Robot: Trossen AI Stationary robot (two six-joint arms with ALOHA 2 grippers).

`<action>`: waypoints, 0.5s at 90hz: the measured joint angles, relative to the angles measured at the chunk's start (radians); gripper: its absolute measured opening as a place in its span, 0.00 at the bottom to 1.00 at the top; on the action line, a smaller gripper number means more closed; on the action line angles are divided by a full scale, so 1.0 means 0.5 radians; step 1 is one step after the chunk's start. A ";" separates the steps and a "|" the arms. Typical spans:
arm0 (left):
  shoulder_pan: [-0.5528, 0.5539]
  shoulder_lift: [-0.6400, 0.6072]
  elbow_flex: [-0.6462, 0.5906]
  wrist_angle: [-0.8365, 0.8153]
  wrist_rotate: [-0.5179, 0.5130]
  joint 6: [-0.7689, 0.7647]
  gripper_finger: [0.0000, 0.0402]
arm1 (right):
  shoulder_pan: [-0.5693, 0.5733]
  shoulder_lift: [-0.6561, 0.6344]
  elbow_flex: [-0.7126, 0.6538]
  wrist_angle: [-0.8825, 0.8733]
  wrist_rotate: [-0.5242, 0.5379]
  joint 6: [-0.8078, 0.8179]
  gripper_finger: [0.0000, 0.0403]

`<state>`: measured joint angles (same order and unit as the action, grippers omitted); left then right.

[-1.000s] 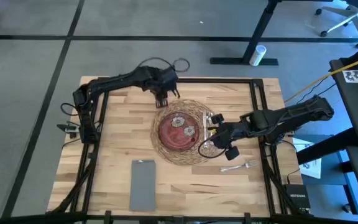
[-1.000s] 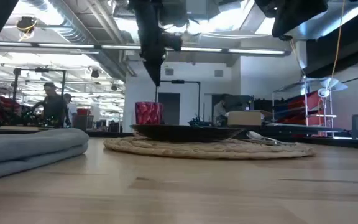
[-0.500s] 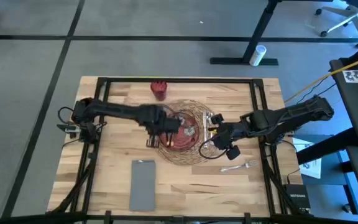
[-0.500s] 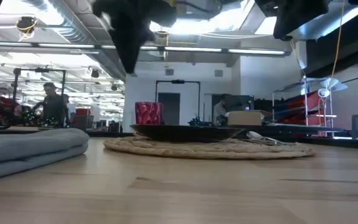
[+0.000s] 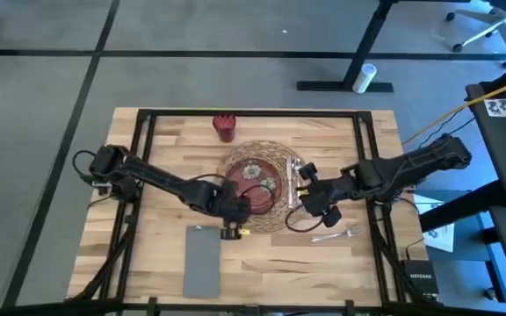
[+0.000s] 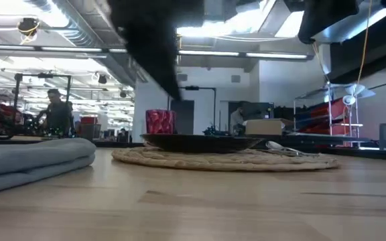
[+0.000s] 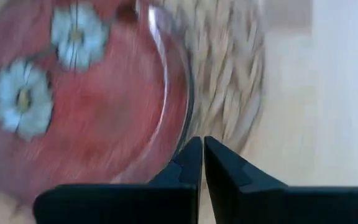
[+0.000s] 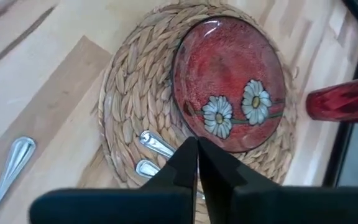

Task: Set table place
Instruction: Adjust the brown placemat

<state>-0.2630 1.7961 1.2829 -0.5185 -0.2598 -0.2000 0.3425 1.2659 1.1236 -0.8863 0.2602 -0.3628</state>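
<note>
We see the dark red flowered plate centred on the round woven straw mat; both the left gripper and right gripper look closed, empty, above the pale plank table.

Glossy red plate on rough woven straw mat; matt wooden table; gray cloth napkin.

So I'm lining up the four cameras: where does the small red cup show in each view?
High view: red cup at the table's far edge, beyond the woven mat.
Low view: cup left of centre, behind the dark red plate.
Left wrist view: not in it.
Right wrist view: cup at the right edge.
Shared landmark: the flowered plate.
</note>
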 joint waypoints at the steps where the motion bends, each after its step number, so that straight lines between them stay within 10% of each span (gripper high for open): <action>1: 0.000 0.005 -0.012 0.044 0.002 0.007 0.00 | 0.006 0.000 0.000 0.000 0.009 0.009 0.00; 45: -0.001 0.380 -0.127 0.627 0.032 0.071 0.00 | 0.101 0.000 0.000 0.003 0.196 0.142 0.00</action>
<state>-0.2634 1.9861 1.2194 -0.2051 -0.2440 -0.1645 0.3931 1.2659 1.1236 -0.8847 0.3582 -0.2916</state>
